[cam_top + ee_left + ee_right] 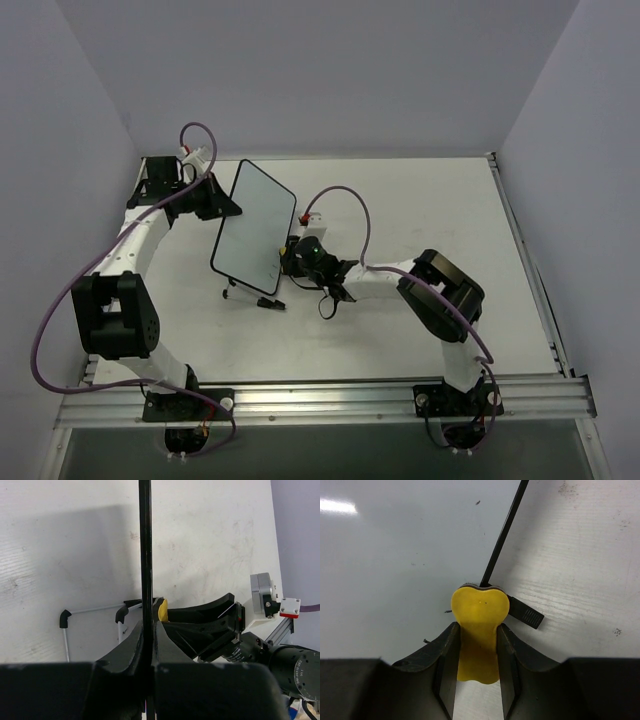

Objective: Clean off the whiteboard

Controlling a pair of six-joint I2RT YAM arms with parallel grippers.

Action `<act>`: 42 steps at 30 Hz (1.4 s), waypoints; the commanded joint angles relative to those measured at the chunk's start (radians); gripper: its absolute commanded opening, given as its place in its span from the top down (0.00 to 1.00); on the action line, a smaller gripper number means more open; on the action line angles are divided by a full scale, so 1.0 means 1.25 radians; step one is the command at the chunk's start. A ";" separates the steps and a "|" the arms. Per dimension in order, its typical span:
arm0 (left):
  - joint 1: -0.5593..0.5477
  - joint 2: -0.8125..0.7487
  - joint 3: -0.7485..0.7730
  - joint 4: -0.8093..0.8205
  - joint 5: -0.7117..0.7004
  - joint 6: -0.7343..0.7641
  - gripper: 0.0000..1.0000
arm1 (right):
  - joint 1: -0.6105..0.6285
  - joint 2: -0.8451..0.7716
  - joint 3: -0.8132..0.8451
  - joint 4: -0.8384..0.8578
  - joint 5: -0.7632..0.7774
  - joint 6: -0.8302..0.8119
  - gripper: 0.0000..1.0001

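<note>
Whiteboard [252, 225] stands tilted, long axis near-to-far; left gripper [148, 630] clamps its left edge; right gripper [477, 629] pinches yellow eraser [480, 605] against it.

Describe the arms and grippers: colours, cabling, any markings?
The left arm and right arm have white links and bulky black joint housings. Each carries a looping purple cable ending at a red-and-white connector. The left gripper and right gripper have black, curved fingers. No legible markings.

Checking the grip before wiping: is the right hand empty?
No, the right hand is clamped on a yellow eraser at the edge of the whiteboard.
</note>
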 commanded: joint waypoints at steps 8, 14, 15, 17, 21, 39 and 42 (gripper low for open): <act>0.035 -0.012 0.088 -0.025 0.108 -0.059 0.98 | -0.017 -0.095 0.036 -0.060 -0.024 -0.019 1.00; 0.039 -0.025 0.075 -0.060 0.110 -0.032 0.98 | -0.024 -0.127 0.030 -0.070 -0.021 -0.023 1.00; 0.039 -0.029 0.065 -0.059 0.110 -0.032 0.98 | -0.025 -0.134 0.030 -0.071 -0.020 -0.021 1.00; 0.039 -0.043 0.056 -0.057 0.113 -0.031 0.98 | -0.028 -0.140 0.033 -0.083 -0.019 -0.023 1.00; 0.043 -0.062 0.026 -0.048 0.124 -0.043 0.98 | -0.032 -0.141 0.048 -0.101 -0.017 -0.030 1.00; 0.108 -0.097 -0.127 0.213 0.249 -0.218 0.98 | 0.043 -0.085 0.022 0.005 0.023 -0.013 1.00; 0.109 -0.103 -0.129 0.231 0.246 -0.226 0.98 | 0.085 -0.073 0.029 -0.010 0.056 -0.017 1.00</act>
